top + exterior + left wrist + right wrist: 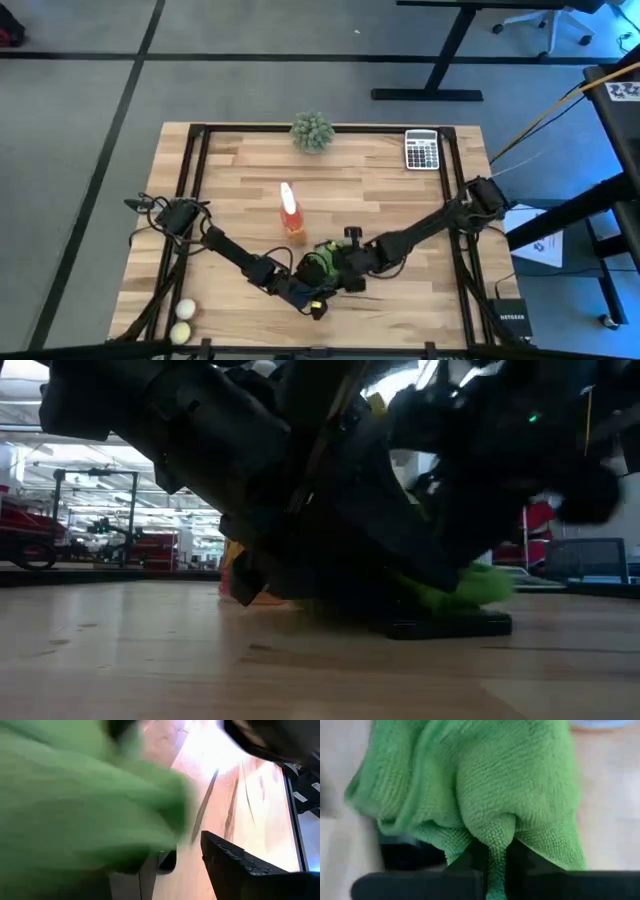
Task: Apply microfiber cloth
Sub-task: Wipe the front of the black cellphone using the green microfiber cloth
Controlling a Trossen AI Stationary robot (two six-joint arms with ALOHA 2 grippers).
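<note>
Right claw [495,855] pinches a fold of microfiber cloth [318,262] near tabletop [400,200] front edge; left claw [300,290] underneath, state unclear. Thin pinch: cloth could slip free.

An orange spray bottle [290,212] is standing mid-table [400,200]; beyond it, a plant ball [312,131] and calculator [421,150] are sitting.

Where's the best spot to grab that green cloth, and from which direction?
By a raised fold, from above: the microfiber cloth is soft and bunches into ridges. The right gripper already pinches such a fold between its fingers.
</note>
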